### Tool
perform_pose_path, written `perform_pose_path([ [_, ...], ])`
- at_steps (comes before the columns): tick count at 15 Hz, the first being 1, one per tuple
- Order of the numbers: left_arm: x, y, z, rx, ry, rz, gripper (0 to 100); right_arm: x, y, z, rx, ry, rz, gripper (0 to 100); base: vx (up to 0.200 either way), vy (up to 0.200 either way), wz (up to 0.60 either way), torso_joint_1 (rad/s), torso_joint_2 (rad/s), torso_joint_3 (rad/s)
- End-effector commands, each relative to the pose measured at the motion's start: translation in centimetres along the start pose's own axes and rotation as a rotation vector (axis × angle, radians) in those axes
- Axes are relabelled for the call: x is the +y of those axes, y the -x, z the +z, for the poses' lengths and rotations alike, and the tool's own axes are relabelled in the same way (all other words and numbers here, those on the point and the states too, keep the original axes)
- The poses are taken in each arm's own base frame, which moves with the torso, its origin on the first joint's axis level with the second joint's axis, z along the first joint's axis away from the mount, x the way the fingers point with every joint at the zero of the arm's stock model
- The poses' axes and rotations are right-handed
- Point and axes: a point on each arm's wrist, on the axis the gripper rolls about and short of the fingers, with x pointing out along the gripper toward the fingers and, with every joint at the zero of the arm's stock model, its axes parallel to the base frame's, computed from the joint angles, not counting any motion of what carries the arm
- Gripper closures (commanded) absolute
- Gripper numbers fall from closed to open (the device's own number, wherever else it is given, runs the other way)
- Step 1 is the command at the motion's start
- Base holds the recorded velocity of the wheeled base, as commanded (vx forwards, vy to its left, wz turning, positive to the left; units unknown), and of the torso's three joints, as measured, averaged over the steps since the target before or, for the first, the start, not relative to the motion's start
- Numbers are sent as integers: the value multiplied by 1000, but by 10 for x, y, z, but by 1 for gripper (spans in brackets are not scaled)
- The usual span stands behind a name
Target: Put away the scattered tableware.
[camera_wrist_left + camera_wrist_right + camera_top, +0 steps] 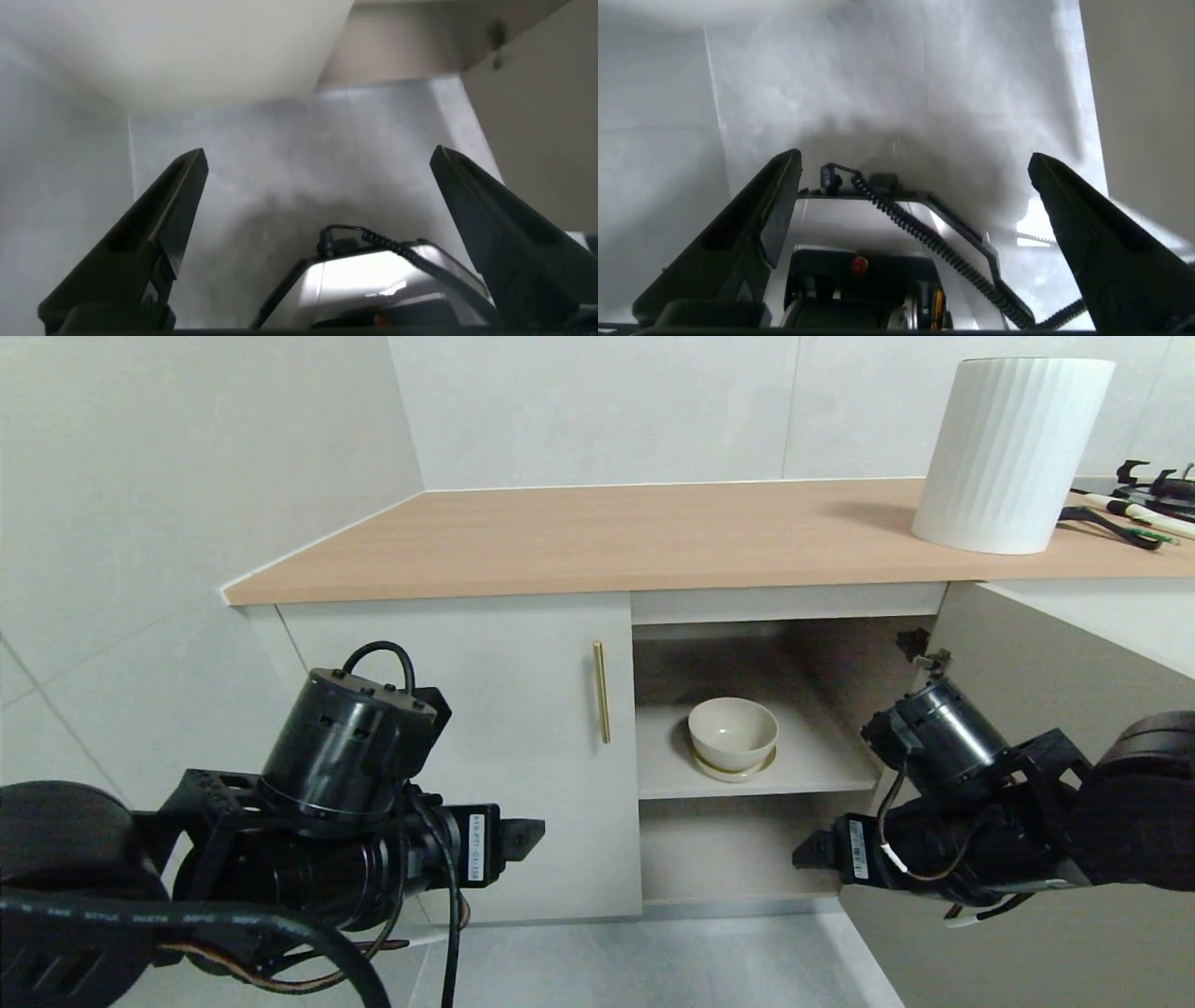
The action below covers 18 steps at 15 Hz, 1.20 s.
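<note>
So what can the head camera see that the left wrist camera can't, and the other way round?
Head camera's own: the beige bowl on its saucer on the cabinet shelf, the wooden countertop, the white ribbed cylinder, the closed door's gold handle and the right gripper. Left wrist camera's own: a close look at the two fingers, spread wide with nothing between them. Shared: the left gripper and the grey floor below it.
</note>
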Motion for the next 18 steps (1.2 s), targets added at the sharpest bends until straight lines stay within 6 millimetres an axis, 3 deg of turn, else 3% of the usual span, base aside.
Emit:
perform_pose_path([
  [1, -2, -4, -2, 13, -6, 4, 0, 1, 1, 0, -2, 7, 6, 0, -200, 0, 0, 2, 2, 2],
  [10, -1, -3, -1, 11, -7, 3, 0, 5, 4, -2, -2, 24, 21, 0, -200, 0, 0, 2, 1, 3],
  [16, -1, -5, -2, 3, -7, 28, 0, 6, 8, -3, -11, 48, 30, 0, 0, 0, 0, 0, 0, 0],
  [18, -1, -4, -1, -1, -9, 33, 0, 5, 14, -2, -22, 49, 38, 0, 0, -200, 0, -2, 2, 5],
])
